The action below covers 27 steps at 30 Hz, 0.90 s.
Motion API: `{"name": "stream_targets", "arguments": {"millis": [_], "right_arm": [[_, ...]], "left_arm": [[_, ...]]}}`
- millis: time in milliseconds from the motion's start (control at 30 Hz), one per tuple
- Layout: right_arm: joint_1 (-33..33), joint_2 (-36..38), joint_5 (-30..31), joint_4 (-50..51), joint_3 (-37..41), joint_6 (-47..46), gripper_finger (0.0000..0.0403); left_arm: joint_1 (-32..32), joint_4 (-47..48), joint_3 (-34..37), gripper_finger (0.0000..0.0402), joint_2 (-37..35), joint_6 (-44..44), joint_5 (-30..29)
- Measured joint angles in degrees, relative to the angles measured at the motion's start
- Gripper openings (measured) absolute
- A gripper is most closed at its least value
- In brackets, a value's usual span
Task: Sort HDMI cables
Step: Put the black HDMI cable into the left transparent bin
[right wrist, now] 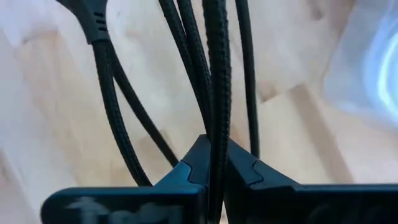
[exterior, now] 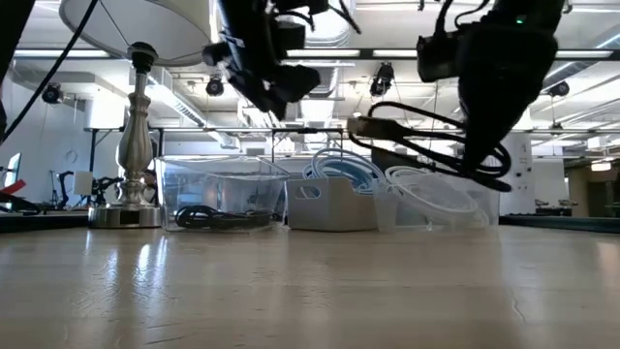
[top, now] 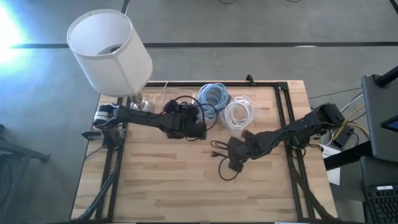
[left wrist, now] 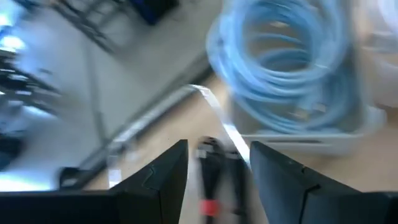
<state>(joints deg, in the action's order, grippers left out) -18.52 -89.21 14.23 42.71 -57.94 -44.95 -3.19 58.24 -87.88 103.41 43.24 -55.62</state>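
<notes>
The worktop (top: 161,180) is pale butcher-block wood in a black metal frame, standing on a grey concrete floor (top: 249,22) crossed by a dark seam. A lamp with a white drum shade (top: 109,51) and a silver baluster base (exterior: 135,145) stands at the worktop's far left corner. To the right of the worktop sits dark equipment (top: 380,115) with loose cables near it. Seen level across the worktop, the room behind is a large bright hall with white walls, exposed ceiling ducts (exterior: 325,34), strip lights and black metal framing (exterior: 291,141).
</notes>
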Motion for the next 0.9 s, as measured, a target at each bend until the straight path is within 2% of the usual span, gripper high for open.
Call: {"name": "stream_targets", "arguments": {"millis": [133,267,400,567,700,800,900], "right_arm": [[0.0,0.0,2.3,0.1,-0.7,1.0,0.0013],[0.0,0.0,2.3,0.2,-0.1,1.7,0.0013],[0.0,0.0,2.3,0.3,0.3,1.6,0.0013],[0.0,0.0,2.3,0.2,0.3,1.6,0.0013],[0.0,0.0,2.3,0.2,0.3,1.7,0.0013],[0.0,0.0,2.5,0.1,0.3,1.9,0.0013],[0.2,0.0,4.4,-1.2,0.4,2.1,0.0013]], "left_arm": [[-2.1,10.3,0.0,0.0177,-1.9,9.4,-6.9],[-4.4,20.1,0.0,0.0177,-5.2,18.0,-9.4],[-6.9,25.1,0.3,0.0177,-8.7,19.8,-9.9],[-11.0,24.8,4.8,0.0177,-14.4,18.2,-9.9],[-13.8,21.8,11.6,0.0177,-18.8,19.0,-9.9],[-14.4,14.2,16.3,0.0177,-21.8,17.9,-8.6],[-14.2,3.1,20.2,0.0177,-23.4,10.7,-4.9]]}}
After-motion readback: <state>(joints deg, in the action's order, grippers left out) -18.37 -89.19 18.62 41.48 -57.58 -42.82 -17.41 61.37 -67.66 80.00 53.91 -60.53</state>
